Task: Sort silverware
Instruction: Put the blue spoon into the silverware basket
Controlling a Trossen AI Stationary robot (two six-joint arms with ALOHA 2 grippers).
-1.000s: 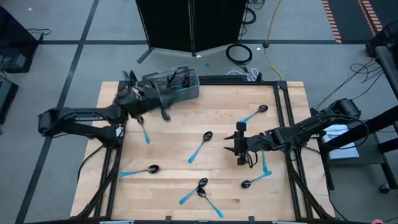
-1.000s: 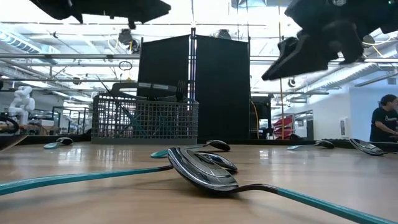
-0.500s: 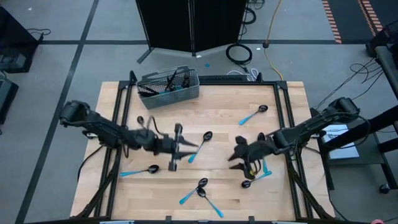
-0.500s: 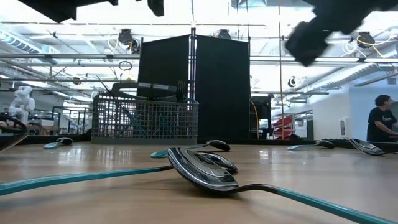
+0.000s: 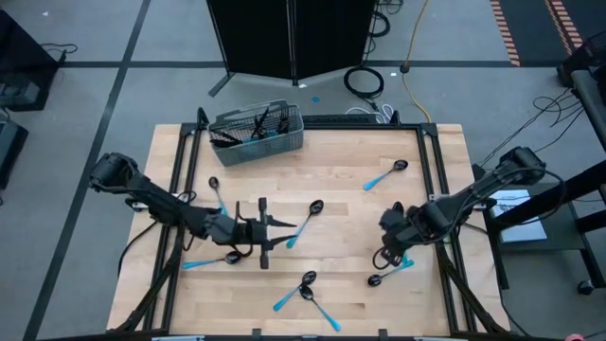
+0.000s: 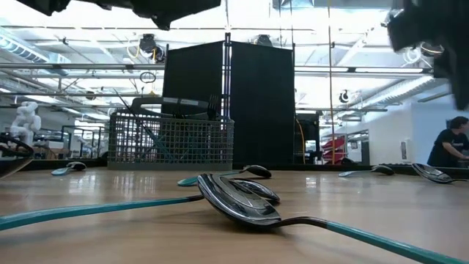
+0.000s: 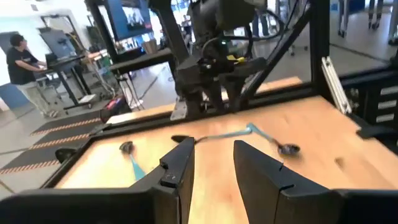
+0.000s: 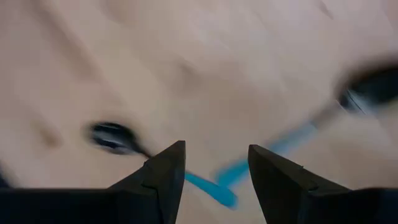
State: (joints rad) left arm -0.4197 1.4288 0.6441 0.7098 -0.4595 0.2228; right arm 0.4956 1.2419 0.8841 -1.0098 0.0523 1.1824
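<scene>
left gripper (image 5: 268,231) moved from basket (image 5: 258,134) to table centre, right gripper (image 5: 388,227) lowered

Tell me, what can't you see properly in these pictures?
- High view: what lies inside the grey wire-mesh basket is too small to tell forks from knives.
- Low view: the left arm is cut off by the top edge, so its gripper's fingers don't show.
- Right wrist view: the blue-handled spoon between the right gripper fingers is smeared by motion blur.
- Left wrist view: the left gripper fingers hide the wooden table just ahead.

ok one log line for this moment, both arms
left gripper: open, empty, by centre spoon | right gripper: open, empty, over spoons near right edge | basket: far left
</scene>
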